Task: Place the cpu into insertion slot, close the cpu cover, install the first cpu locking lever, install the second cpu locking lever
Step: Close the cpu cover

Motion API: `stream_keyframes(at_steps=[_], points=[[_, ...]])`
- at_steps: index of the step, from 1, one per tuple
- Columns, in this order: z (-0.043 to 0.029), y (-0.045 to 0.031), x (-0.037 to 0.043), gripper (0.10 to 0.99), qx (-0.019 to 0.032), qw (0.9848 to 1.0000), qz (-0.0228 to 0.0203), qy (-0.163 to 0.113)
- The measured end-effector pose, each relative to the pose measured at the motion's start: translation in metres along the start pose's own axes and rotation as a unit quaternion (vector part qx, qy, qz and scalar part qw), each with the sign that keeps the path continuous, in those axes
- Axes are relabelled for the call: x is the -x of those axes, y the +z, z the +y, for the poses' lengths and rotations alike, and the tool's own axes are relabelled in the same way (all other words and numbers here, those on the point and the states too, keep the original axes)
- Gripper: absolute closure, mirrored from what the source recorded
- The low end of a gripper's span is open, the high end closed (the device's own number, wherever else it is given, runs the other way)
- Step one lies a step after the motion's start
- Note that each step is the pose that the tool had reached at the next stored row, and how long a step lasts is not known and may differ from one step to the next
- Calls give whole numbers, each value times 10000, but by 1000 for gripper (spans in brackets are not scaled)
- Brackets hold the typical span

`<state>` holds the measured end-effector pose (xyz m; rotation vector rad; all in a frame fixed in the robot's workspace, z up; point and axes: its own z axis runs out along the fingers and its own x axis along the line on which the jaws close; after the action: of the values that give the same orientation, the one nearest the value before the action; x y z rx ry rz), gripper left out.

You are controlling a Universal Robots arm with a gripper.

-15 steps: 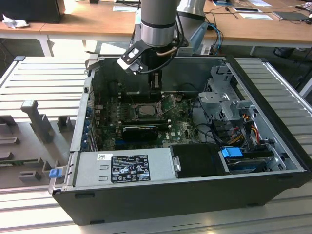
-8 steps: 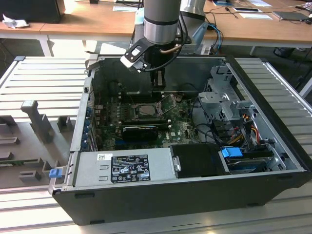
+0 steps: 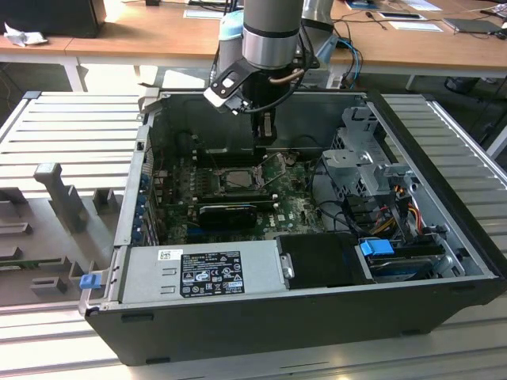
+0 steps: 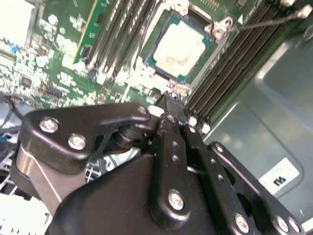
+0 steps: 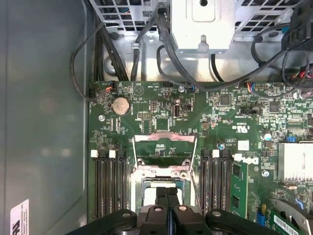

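The cpu (image 4: 180, 45), a square chip with a dull silver top, lies flat in the insertion slot (image 4: 221, 30) on the green motherboard. The cpu cover (image 5: 164, 143), a thin metal frame with a square window, stands flipped open beyond the slot (image 5: 138, 182). My gripper (image 5: 167, 192) hangs just above the slot's near edge, its two black fingers (image 4: 171, 115) pressed together with nothing between them. In the exterior view the gripper (image 3: 266, 133) reaches down into the open computer case over the slot (image 3: 235, 179). A thin wire locking lever (image 4: 274, 20) sticks out, raised, beside the slot.
Black memory slots (image 5: 107, 186) flank the socket on both sides. A black expansion card (image 3: 230, 214) lies just in front of the socket. Cables and a metal drive cage (image 3: 360, 162) crowd the exterior view's right. The power supply (image 3: 206, 273) borders the case front.
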<state>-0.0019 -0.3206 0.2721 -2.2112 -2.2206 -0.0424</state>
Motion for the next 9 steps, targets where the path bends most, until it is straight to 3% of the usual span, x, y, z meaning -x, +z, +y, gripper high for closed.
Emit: stream_keyframes(at_steps=[9], points=[[153, -15, 0, 980, 0, 10000, 3, -2]])
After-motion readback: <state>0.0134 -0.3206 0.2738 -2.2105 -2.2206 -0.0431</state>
